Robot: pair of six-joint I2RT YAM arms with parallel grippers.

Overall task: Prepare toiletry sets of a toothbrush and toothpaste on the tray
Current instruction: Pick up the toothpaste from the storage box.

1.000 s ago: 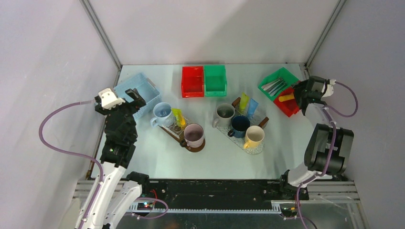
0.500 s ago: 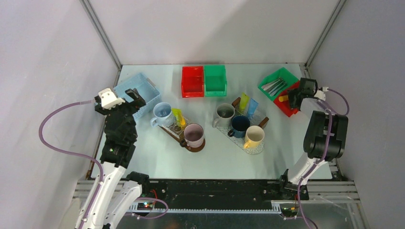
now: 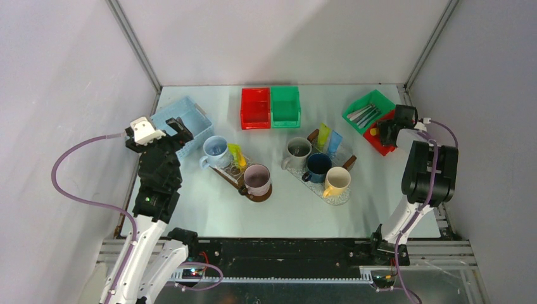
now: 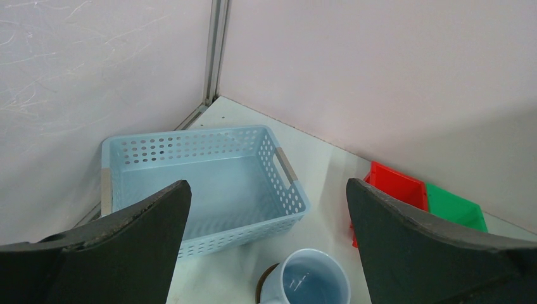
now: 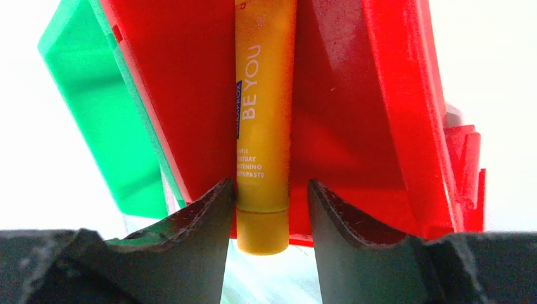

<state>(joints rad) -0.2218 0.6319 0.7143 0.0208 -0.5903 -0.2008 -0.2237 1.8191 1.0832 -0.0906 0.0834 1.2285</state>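
Right claw (image 5: pixel 269 187) straddles the tube (image 5: pixel 263 126) in the red bin (image 5: pixel 354 95), jaws apart, so close squarely by its cap and lift straight. Left claw (image 4: pixel 267 183) is wide open.

Orange tube (image 5: pixel 263 126) flat, lengthwise in red bin (image 5: pixel 354 95); toothbrushes (image 3: pixel 362 114), seemingly bundled, in adjacent green bin (image 3: pixel 378 97).
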